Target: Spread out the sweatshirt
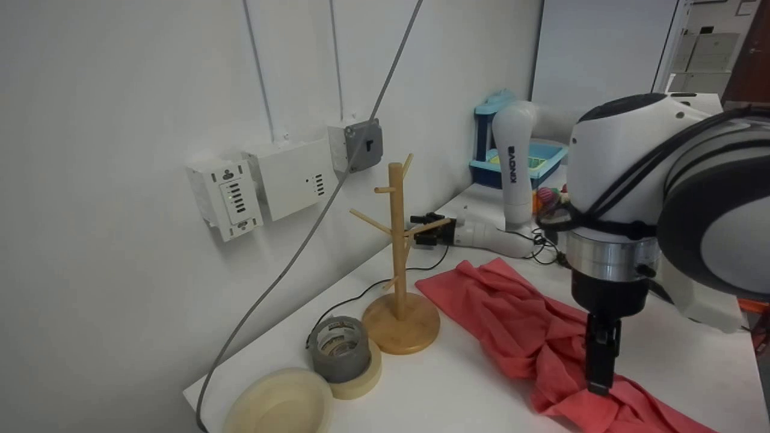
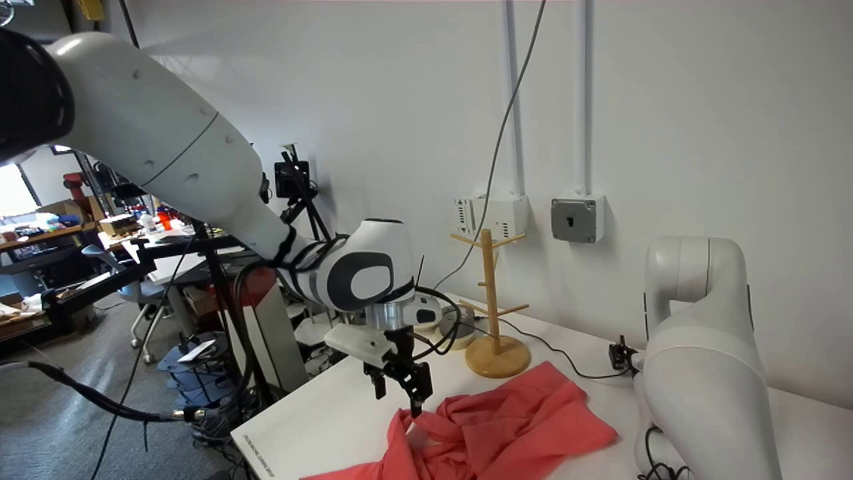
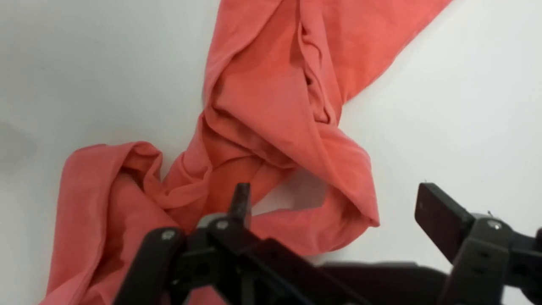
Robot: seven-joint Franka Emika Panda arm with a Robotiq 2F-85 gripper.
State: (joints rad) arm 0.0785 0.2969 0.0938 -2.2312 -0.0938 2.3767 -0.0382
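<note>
Currently my arm slopes down, claw pointing at the white desk, jaws parted wide over the sweatshirt: coral-red fabric, wrinkled, twisted.

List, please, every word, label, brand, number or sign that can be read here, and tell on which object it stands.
"KINOVA": on the second white arm.
Print inside the grey tape roll: too blurred to read.
Small print on the white table, near its edge: too small to read.
</note>
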